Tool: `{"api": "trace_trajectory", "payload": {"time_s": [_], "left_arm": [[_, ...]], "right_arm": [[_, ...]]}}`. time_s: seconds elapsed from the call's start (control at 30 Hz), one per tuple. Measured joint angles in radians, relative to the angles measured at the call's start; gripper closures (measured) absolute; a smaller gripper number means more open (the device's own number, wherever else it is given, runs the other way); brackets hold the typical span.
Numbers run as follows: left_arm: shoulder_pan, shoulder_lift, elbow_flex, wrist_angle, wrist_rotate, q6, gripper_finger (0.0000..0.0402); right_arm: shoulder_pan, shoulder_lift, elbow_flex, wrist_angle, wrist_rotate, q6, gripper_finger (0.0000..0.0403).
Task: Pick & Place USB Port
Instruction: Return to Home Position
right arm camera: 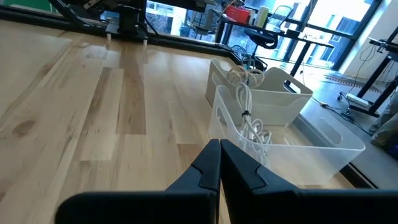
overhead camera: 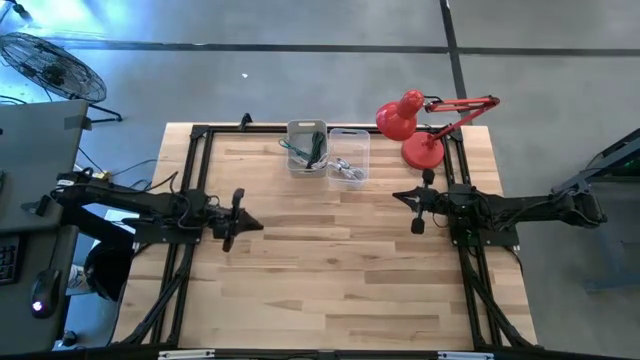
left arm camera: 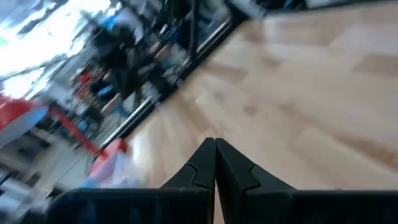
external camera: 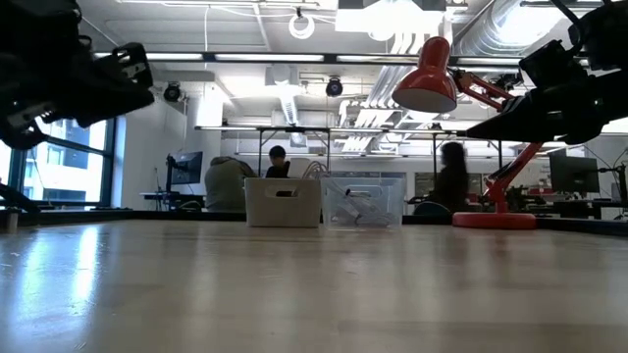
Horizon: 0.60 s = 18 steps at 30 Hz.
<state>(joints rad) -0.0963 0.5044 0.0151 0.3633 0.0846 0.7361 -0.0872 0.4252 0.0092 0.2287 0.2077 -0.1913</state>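
At the table's (overhead camera: 330,270) far edge, limp cables (right arm camera: 249,124) are lying binned, probably pinchable mid-coil. Left tool (left arm camera: 215,144) and right tool (right arm camera: 219,144) are hovering closed.

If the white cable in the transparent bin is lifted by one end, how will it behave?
Probably floppy: the white cable lies in loose loops, so it would dangle. Thin, so likely light. Its loops might catch on the transparent bin rim.
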Motion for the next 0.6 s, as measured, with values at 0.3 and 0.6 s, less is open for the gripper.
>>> {"api": "trace_trajectory", "payload": {"time_s": [0.3, 0.6], "left_arm": [[-0.002, -0.089, -0.002, 0.008, 0.235, 0.000, 0.0401], [-0.002, -0.219, -0.002, -0.109, 0.365, -0.055, 0.0401]], "right_arm": [[0.000, 0.000, 0.000, 0.000, -0.001, 0.000, 0.0401], [0.000, 0.000, 0.000, 0.000, -0.001, 0.000, 0.0399]]}}
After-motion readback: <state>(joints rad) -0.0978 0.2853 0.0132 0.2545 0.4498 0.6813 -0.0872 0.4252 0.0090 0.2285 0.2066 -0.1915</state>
